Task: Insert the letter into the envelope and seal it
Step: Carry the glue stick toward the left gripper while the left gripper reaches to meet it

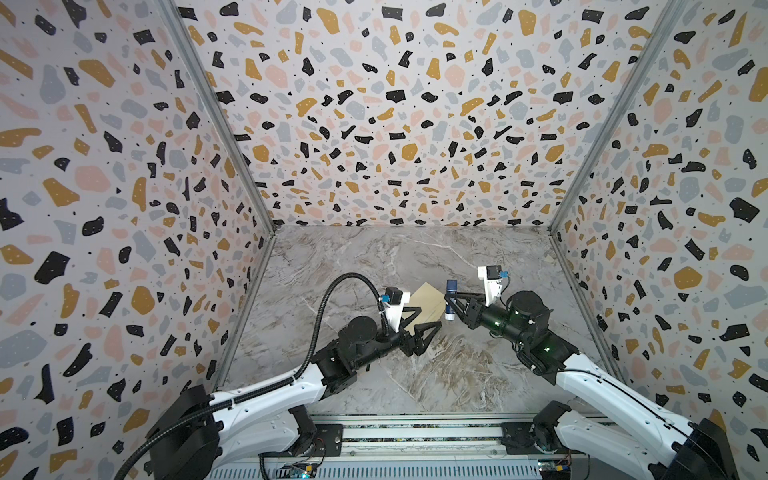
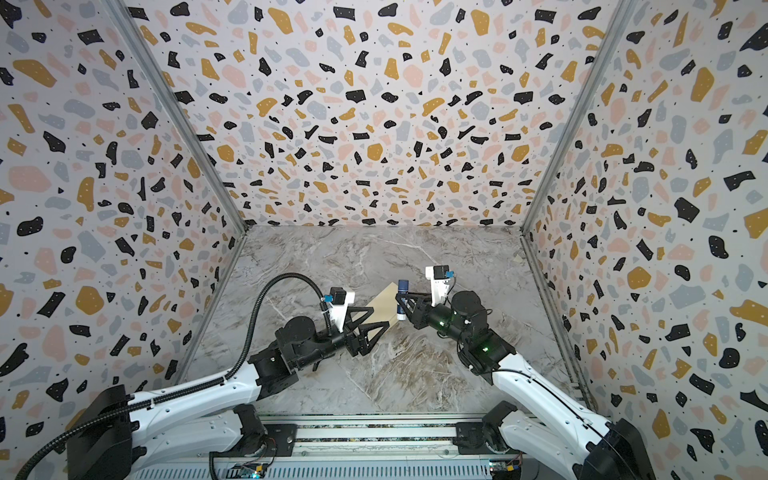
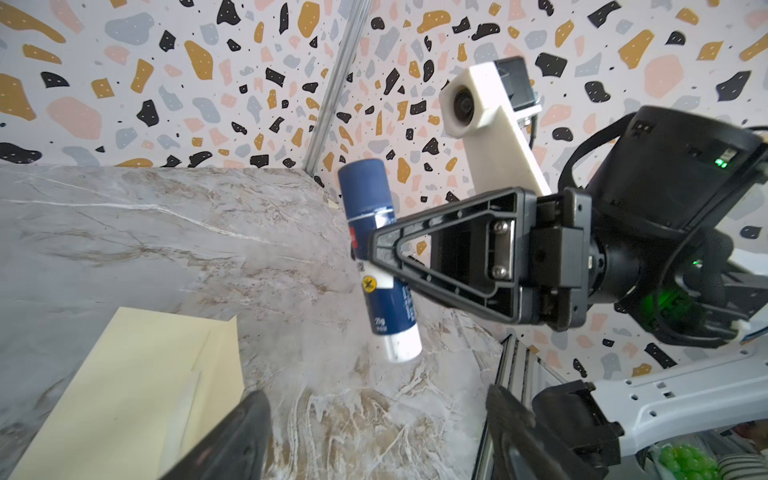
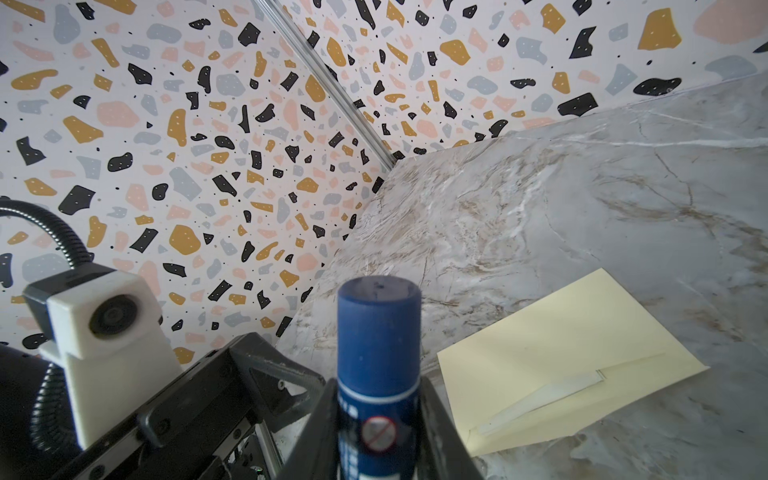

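Note:
The pale yellow envelope (image 1: 428, 300) (image 2: 384, 306) lies flat on the marble table (image 1: 457, 374), mid-table between the two arms. In the right wrist view a whitish strip runs along a fold on the envelope (image 4: 561, 365). My right gripper (image 1: 451, 300) (image 4: 378, 419) is shut on a blue and white glue stick (image 1: 449, 286) (image 3: 376, 249) (image 4: 378, 332), held upright well above the table beside the envelope's right edge. My left gripper (image 1: 428, 318) (image 3: 374, 436) hovers open over the envelope's (image 3: 124, 395) near corner, nothing between its fingers. The letter shows in no view.
Terrazzo-patterned walls (image 1: 374, 124) close the table on the left, back and right. A metal rail (image 1: 415, 436) carrying both arm bases runs along the front edge. A black cable hose (image 1: 328, 299) arcs over the left arm.

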